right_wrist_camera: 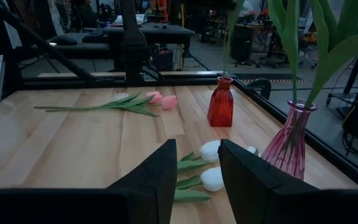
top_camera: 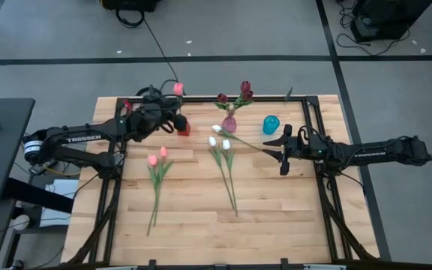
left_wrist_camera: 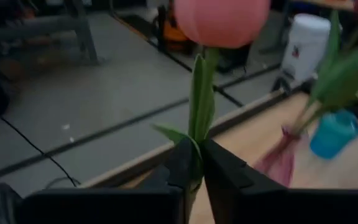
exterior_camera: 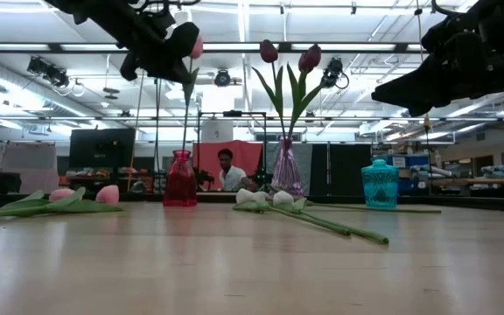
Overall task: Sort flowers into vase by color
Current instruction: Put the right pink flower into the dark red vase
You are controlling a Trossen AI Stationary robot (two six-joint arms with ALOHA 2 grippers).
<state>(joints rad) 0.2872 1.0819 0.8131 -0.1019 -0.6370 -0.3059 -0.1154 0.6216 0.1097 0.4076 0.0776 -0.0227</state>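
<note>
Wooden table (top_camera: 201, 217) is carrying three vases. Left gripper (left_wrist_camera: 194, 163) is pinching a pink tulip (left_wrist_camera: 221, 22) by its stem directly above the red vase (top_camera: 184, 128). Right gripper (right_wrist_camera: 196, 168), fingers apart and empty, is hovering beside white tulips (right_wrist_camera: 211, 178) near the vase.

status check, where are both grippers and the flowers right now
Left gripper pinching pink tulip stem above red vase. Right gripper open, empty, over white tulips. Two pink tulips on table. Nothing blocking.
</note>
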